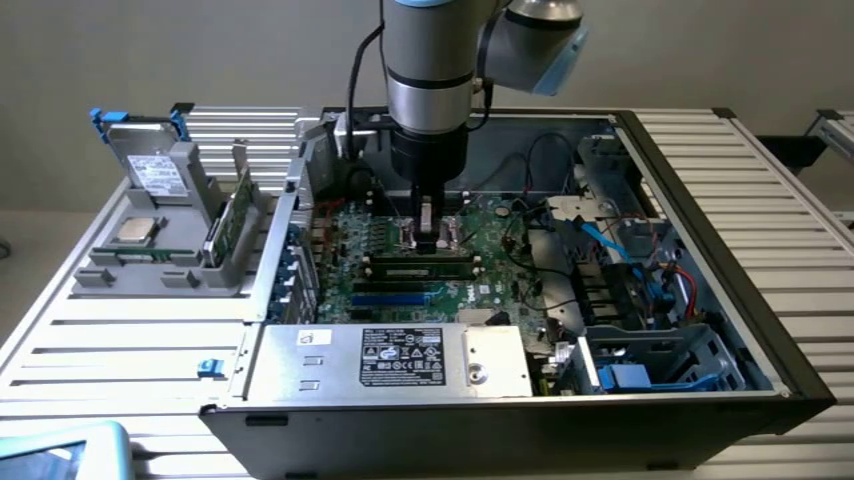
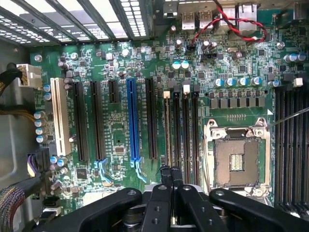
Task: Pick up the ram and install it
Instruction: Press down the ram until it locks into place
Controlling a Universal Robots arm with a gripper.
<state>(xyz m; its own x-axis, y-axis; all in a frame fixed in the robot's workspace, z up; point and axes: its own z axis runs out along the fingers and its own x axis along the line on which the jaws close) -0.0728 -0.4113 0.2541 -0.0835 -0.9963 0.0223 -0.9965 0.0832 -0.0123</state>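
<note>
A long narrow ram stick with dark chips stands in a memory slot on the green motherboard inside the open computer case. In the wrist view it appears edge-on as a thin brownish strip between white slot latches. My gripper hangs straight down over the board just behind that stick. Its two black fingertips are pressed together behind about the middle of the stick, so the gripper is shut with nothing between them. Whether they touch the stick I cannot tell.
A grey holder at the exterior view's left carries another upright green stick and a square silver processor chip. The open processor socket lies beside the memory slots. A power supply box, cables and a drive cage crowd the case.
</note>
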